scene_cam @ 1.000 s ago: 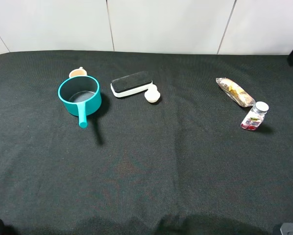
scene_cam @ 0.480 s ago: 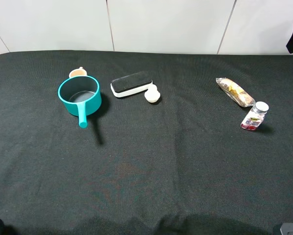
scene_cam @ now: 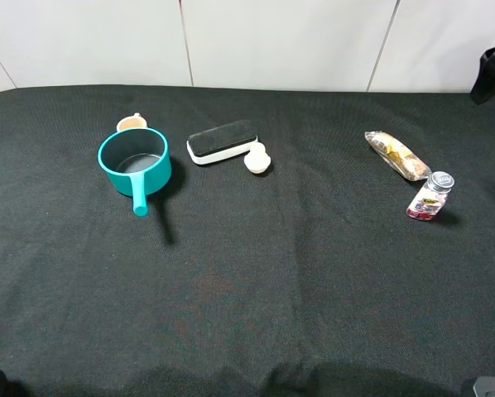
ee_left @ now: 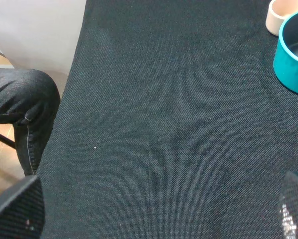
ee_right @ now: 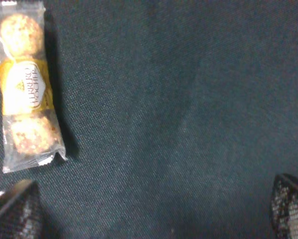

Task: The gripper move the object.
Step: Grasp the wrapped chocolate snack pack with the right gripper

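Right arm (scene_cam: pixel 492 73) has shifted a little inward at the far right edge of the high view since a second ago; more of its black body shows. Nothing on the black cloth (scene_cam: pixel 247 289) has changed place.

Right gripper (ee_right: pixel 151 211): fingers spread wide, nothing between them, only bare cloth in the gap. The snack packet (ee_right: pixel 27 89) lies flat on the cloth ahead of one fingertip, off to that side of the gap and not touched. In the high view the packet (scene_cam: pixel 396 155) sits inward of the arm and apart from it, lying on a slant. A small clear bottle (scene_cam: pixel 430 196) with a silver cap lies just beside the packet's nearer end.

Left gripper (ee_left: pixel 154 211): fingers also spread, holding nothing. The teal pot (ee_left: pixel 293 59) and a small cup (ee_left: pixel 281 15) are ahead of it, off to one side.

Far from the right gripper: the eraser (scene_cam: pixel 223 141) with a white round piece (scene_cam: pixel 257 159) just beside it.
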Controlling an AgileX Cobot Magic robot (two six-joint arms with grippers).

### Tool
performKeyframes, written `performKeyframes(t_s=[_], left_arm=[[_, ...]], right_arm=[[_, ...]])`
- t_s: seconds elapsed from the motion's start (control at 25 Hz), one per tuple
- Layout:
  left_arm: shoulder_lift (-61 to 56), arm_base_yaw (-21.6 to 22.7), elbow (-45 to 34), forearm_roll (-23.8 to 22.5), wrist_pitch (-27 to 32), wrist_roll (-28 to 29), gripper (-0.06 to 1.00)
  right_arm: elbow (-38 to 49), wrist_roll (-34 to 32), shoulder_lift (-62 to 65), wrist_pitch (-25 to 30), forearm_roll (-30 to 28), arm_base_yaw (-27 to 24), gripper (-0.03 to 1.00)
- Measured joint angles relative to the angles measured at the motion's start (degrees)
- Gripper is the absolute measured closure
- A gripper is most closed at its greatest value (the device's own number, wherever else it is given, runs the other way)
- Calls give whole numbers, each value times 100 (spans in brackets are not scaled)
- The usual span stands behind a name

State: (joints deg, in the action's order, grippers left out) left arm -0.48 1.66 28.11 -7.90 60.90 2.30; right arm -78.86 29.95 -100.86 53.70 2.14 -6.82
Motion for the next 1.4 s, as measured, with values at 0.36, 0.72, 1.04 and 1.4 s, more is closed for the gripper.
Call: performKeyframes(t_s=[0.36,0.72,1.04,1.4], left_arm=[[0,0,0,0,0,0,-5],[0,0,0,0,0,0,-5],[0,0,0,-5,0,0,-5],[0,0,0,-5,0,0,-5]], right_arm=[[-53,417,-670,5,610,0,27],[-66,566,-969,-159,783,449,27],[-66,566,-1408,-196,861,513,27],[-66,607,-1738,-430,837,513,27]])
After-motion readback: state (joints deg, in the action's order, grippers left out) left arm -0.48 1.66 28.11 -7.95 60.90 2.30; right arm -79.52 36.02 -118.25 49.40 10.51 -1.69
